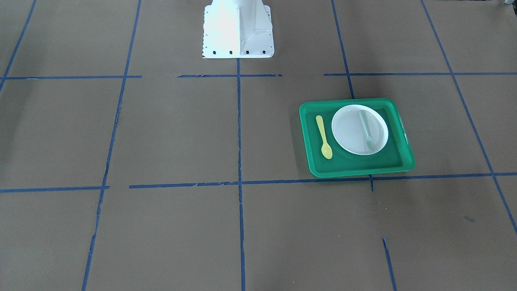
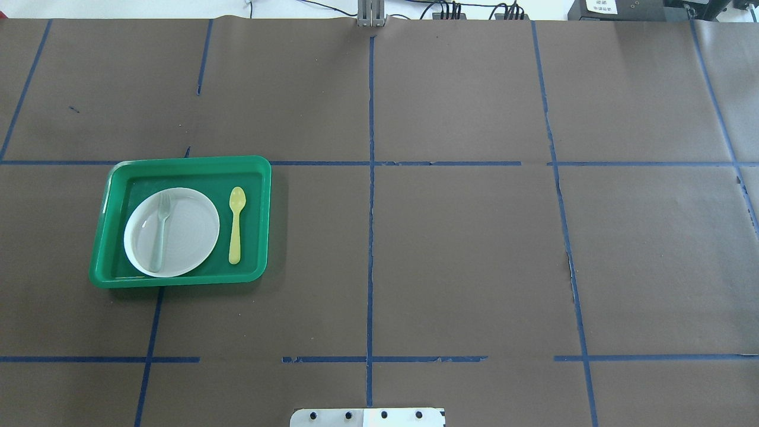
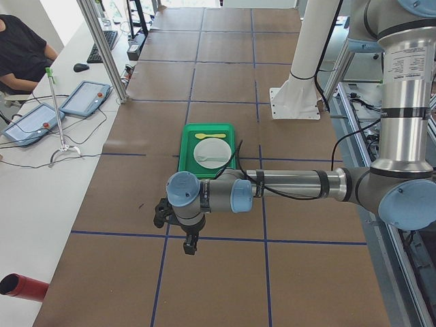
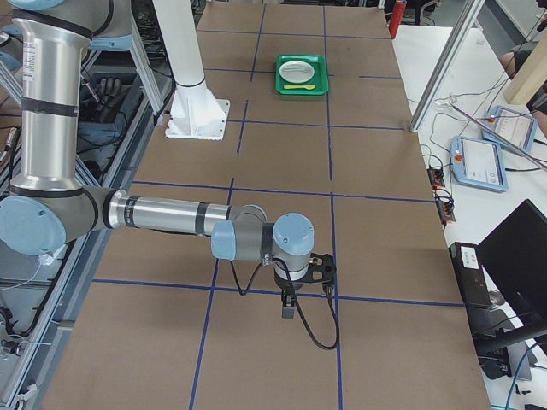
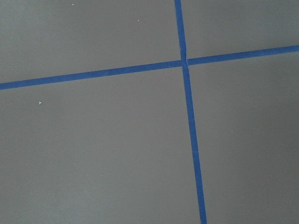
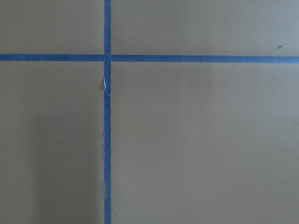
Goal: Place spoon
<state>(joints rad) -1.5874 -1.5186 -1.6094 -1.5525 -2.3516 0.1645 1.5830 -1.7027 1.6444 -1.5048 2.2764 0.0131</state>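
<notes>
The yellow spoon (image 1: 324, 137) lies flat in the green tray (image 1: 355, 171), beside the white plate (image 1: 349, 133), bowl end away from the robot. It also shows in the overhead view (image 2: 236, 225). A pale grey-green fork (image 1: 366, 131) lies on the plate. My left gripper (image 3: 189, 244) points down over bare table, well short of the tray. My right gripper (image 4: 289, 307) points down at the far end of the table from the tray. Both show only in the side views, so I cannot tell whether they are open or shut. Both wrist views show only brown table and blue tape.
The robot's white base (image 1: 238, 28) stands at the table's middle edge. Blue tape lines grid the brown table. An operators' desk with tablets (image 3: 85, 97), a seated person (image 3: 20, 48) and aluminium posts (image 3: 102, 48) run along the far side.
</notes>
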